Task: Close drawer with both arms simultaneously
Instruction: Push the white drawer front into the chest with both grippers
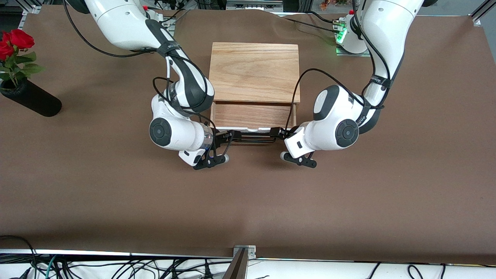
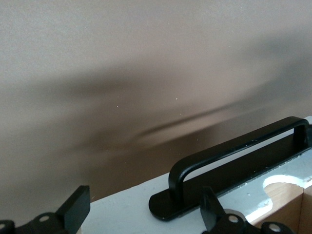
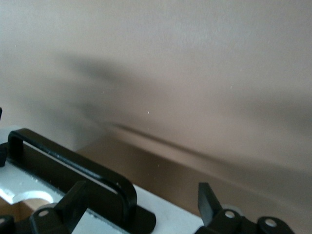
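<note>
Brown cloth covers the table (image 1: pixel 116 201), and near the middle of its robot-side edge stands a wooden box (image 1: pixel 255 71) with the drawer (image 1: pixel 254 115) pulled partly out toward the camera-side edge. Its white front panel (image 2: pixel 131 204) carries a black bar handle (image 2: pixel 234 156). The left gripper (image 2: pixel 144 207) sits at the end of the panel toward the left arm's side, fingers spread apart with one by the handle's foot and the other past the panel's end, clamped on nothing. The right gripper (image 3: pixel 141 204) mirrors it at the other end, fingers likewise apart, one beside the handle's foot and the other past the panel's end. A vase of red roses (image 1: pixel 23 77) stands well apart, near the corner by the right arm's base. The main risk appears to be uneven pushing: if one arm leads, the drawer could skew and jam in the box, or the whole box could slide toward the robots' edge.
</note>
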